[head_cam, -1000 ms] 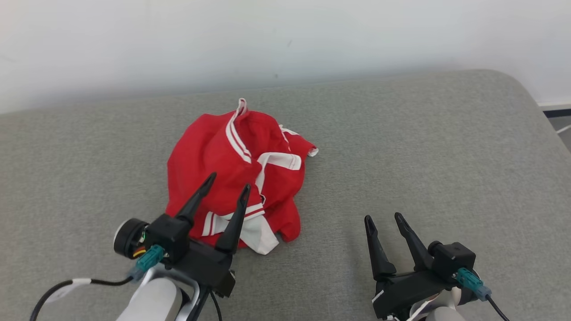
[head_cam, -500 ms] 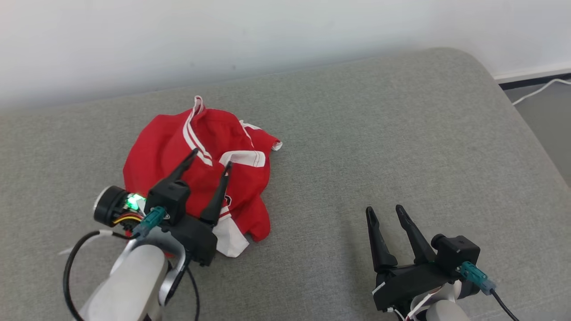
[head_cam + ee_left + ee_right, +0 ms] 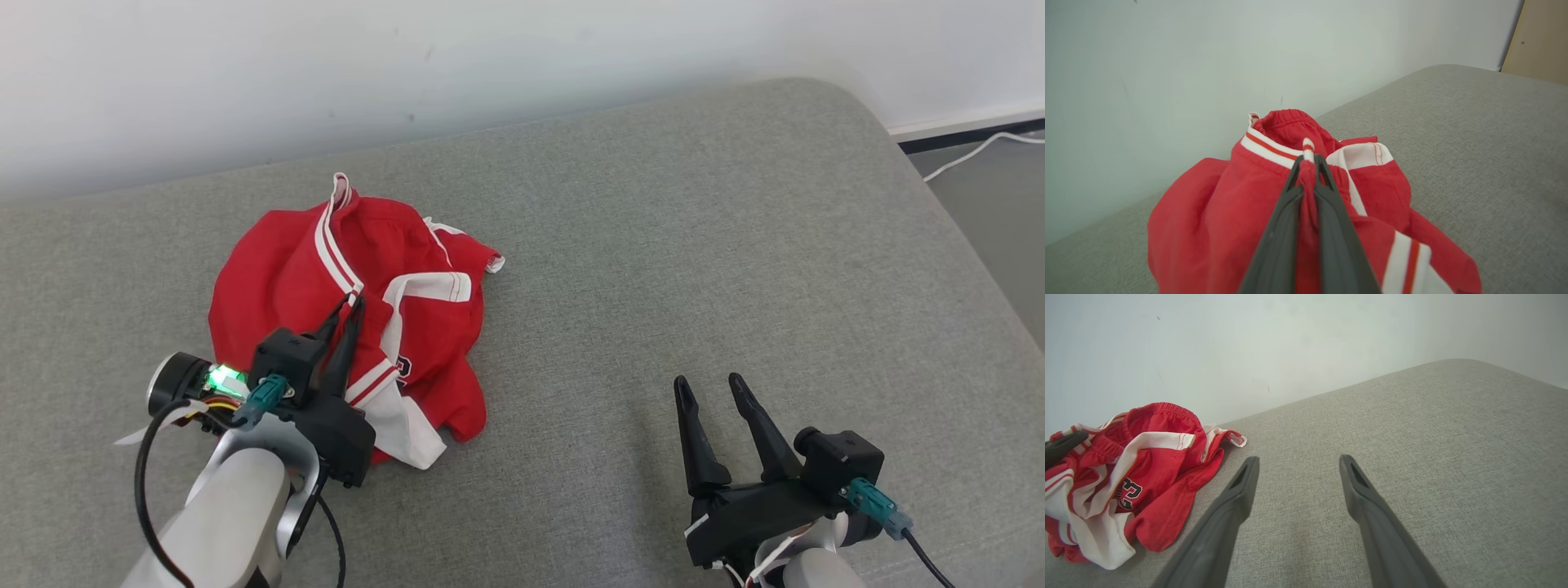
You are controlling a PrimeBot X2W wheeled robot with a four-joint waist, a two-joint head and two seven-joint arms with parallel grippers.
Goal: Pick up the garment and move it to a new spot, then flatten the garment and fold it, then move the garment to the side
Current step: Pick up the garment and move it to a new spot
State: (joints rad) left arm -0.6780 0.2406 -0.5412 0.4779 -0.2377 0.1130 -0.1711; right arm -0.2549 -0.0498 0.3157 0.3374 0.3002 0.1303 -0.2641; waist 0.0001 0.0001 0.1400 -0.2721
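Observation:
The garment (image 3: 277,278) is a crumpled red piece with white stripes and trim, lying in a heap on the grey cushion toward the left. My left gripper (image 3: 349,300) is shut on a raised fold of the garment (image 3: 1208,220) near its middle; red cloth is pinched between the two dark fingers (image 3: 1282,220). My right gripper (image 3: 709,384) rests low over bare cushion to the right, well apart from the garment (image 3: 1147,465). Its fingers (image 3: 1237,498) stand open with nothing between them.
The grey cushion (image 3: 694,245) stretches wide to the right of the heap, ending in a rounded corner at the far right. A white wall (image 3: 490,57) runs along its back edge. Grey floor with a white cable (image 3: 971,155) lies beyond the right edge.
My left gripper moved forward over the garment and closed on a fold of it. The camera has swung, shifting the whole picture left. The right gripper stays open.

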